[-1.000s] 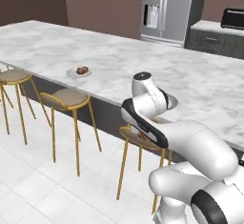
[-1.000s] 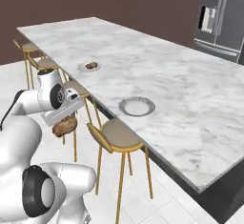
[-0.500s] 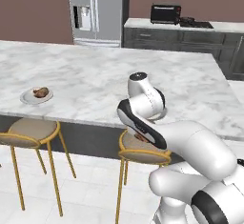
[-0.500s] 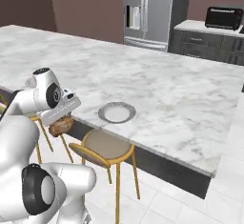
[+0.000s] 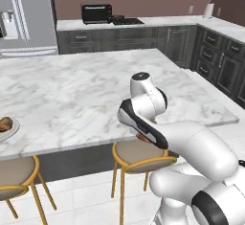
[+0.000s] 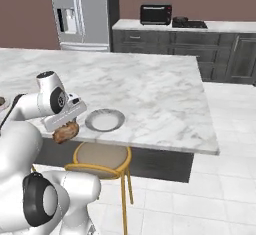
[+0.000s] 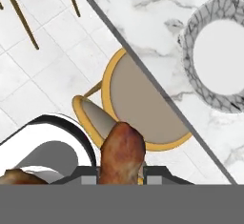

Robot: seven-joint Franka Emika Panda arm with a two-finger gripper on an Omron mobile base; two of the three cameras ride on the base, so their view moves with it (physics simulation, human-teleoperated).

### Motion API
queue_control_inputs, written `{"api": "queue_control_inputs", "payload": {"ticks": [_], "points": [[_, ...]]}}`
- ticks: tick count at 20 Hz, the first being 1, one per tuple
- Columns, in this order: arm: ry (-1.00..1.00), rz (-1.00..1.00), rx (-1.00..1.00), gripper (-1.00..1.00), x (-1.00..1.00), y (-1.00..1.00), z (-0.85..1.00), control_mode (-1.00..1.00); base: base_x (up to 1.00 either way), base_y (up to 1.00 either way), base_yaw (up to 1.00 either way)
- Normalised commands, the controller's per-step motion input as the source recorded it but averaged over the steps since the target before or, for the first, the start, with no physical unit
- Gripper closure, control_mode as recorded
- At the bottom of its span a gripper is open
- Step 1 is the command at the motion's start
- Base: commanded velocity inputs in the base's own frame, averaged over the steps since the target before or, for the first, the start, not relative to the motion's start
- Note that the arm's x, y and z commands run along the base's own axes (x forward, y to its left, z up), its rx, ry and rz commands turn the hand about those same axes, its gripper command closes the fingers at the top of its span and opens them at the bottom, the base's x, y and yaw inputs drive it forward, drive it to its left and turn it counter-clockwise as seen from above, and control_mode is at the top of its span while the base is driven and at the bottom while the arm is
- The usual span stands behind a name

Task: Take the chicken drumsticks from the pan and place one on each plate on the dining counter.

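My gripper (image 6: 67, 129) is shut on a golden-brown chicken drumstick (image 6: 65, 133), held just off the near edge of the dining counter (image 6: 150, 94). An empty white plate (image 6: 105, 120) lies on the counter close to the right of the gripper. In the hand view the drumstick (image 7: 121, 152) stands up between the fingertips, above a stool, and the empty plate (image 7: 219, 56) is at the upper right. A second plate (image 5: 13, 130) at the counter's left end carries another drumstick (image 5: 4, 122). A small dark pan (image 6: 181, 19) sits on the far stove.
A gold-legged stool (image 6: 102, 158) stands under the counter edge right below the gripper, and another stool (image 5: 12, 176) is to the left. A black toaster oven (image 6: 155, 14), dark cabinets and a steel fridge (image 6: 80, 14) line the back wall. White tiled floor lies to the right.
The whole scene has slid left as the base moved along the counter. The empty plate now lies close beside the gripper. The grip on the drumstick is unchanged.
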Motion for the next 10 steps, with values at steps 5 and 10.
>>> {"api": "queue_control_inputs", "payload": {"ticks": [5,10], "points": [[0.00,0.00,0.00,1.00,0.00,0.00,0.00,1.00,0.29,0.50,-0.31],[0.00,0.00,0.00,1.00,0.00,0.00,0.00,1.00,0.27,0.32,-0.18]]}}
